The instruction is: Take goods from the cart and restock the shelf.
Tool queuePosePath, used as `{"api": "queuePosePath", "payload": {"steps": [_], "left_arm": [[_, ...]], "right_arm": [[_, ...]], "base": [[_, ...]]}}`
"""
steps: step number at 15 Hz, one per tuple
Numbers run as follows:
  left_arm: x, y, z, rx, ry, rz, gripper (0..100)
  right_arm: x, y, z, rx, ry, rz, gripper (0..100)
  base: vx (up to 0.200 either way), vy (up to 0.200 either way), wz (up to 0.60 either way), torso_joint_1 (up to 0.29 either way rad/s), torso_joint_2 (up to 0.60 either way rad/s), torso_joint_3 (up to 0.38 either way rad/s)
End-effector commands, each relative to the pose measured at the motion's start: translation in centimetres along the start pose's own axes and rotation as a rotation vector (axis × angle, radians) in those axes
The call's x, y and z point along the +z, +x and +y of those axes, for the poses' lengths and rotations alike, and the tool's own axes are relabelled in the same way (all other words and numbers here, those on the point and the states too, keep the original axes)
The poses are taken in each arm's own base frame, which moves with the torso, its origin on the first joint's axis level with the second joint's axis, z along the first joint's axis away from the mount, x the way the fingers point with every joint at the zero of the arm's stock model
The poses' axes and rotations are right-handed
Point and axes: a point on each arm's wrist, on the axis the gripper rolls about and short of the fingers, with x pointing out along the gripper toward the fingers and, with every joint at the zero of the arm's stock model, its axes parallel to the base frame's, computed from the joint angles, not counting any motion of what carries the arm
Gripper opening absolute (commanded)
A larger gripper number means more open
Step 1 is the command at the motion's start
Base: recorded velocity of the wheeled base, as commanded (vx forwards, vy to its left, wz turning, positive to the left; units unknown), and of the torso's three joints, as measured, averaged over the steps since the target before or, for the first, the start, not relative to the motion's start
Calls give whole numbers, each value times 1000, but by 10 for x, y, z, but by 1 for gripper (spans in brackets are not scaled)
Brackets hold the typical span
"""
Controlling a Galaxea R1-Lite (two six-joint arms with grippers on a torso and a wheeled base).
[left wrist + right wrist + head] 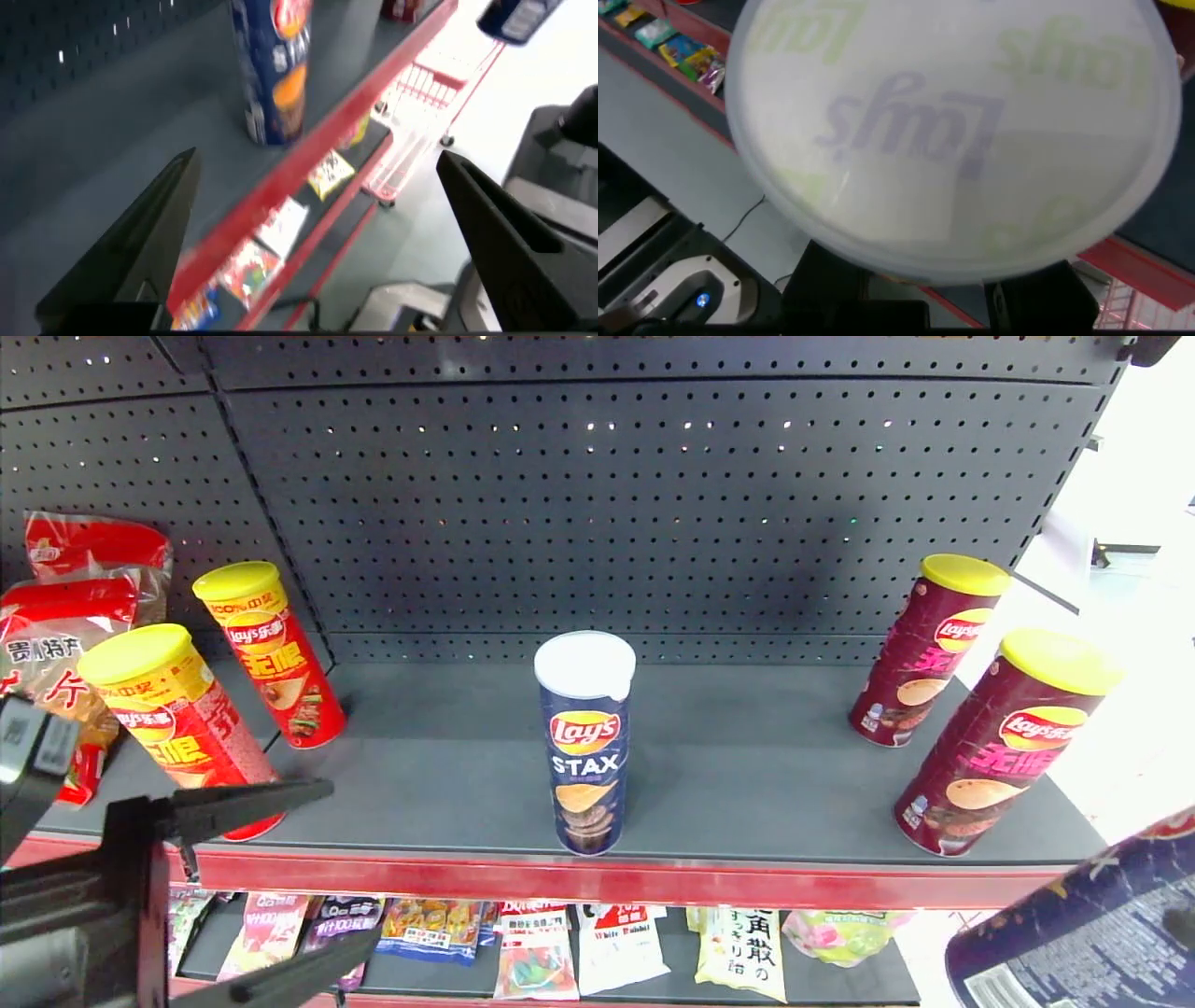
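Clamps the dark blue can [1083, 933] in the right gripper [1178, 926] at lower right, likely bound for the bare shelf [747, 775] beside the centre blue can [585, 742]; holds the left gripper [353, 861] spread and empty at lower left.

We find the middle can [585, 747] on the shelf [747, 775], near its front edge. Leftward, the left front can [177, 728] stands before the left back can [271, 653], snack bags [56, 644] left of both. Rightward, the right front can [1004, 742] stands before the right back can [924, 649]. Packets [537, 947] lie on the lower shelf [845, 982] beneath. A sixth can [1092, 924] hangs before the shelf's right end.
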Motion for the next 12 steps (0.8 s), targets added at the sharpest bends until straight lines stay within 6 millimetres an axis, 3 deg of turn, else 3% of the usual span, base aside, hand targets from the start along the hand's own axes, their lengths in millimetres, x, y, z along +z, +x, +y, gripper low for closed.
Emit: {"api": "queuePosePath", "payload": {"steps": [1,3,6,12], "left_arm": [[-17,-39,-28,42,16,-30,100],[-27,-55,-39,86,4,-24,100],[-47,-87,-61,174,-28,-37,100],[-68,-109,-78,241,-21,-50,100]], "right_arm": [[29,33,0,102,-18,71,0],[42,45,5,156,-36,79,0],[67,79,6,180,-56,102,0],[96,165,3,150,-90,39,0]], "base": [[0,0,0,0,0,0],[0,0,0,0,0,0],[0,0,0,0,0,0],[0,0,0,0,0,0]]}}
